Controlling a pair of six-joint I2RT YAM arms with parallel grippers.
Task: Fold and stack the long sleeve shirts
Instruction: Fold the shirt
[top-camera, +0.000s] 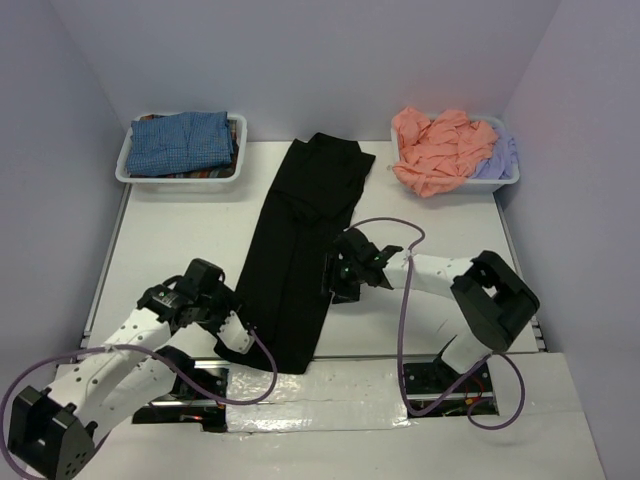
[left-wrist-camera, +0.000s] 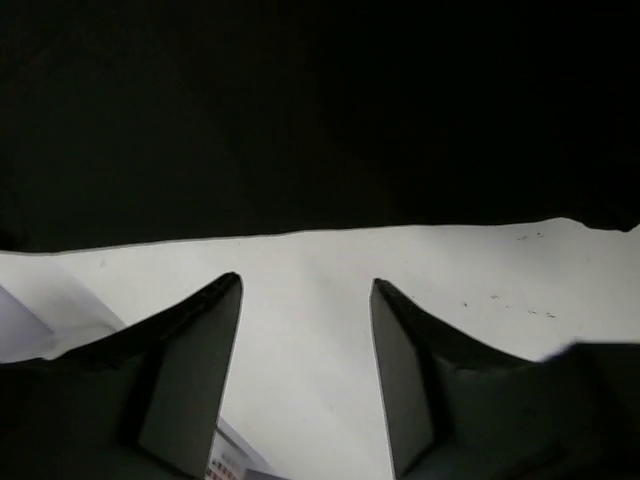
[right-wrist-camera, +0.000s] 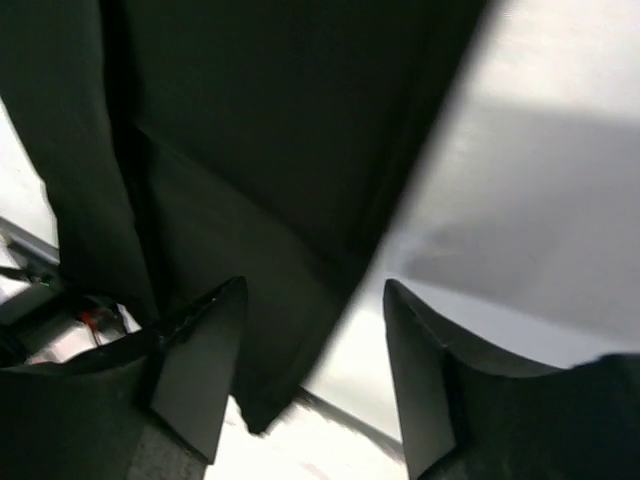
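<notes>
Black shirt (top-camera: 300, 250) lies as a long folded strip down the tabletop (top-camera: 170, 240), the left end effector (top-camera: 235, 335) at its near left edge and the right end effector (top-camera: 340, 278) at its right edge (both spread open, gripping nothing), while the blue-checked shirt (top-camera: 182, 142) and the salmon-pink shirt (top-camera: 440, 150) fill the far bins (top-camera: 128, 165).

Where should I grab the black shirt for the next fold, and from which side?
Likely the long side edges: the black shirt lies flat as a narrow strip, so left end effector and right end effector each slide in low from their own side.
</notes>
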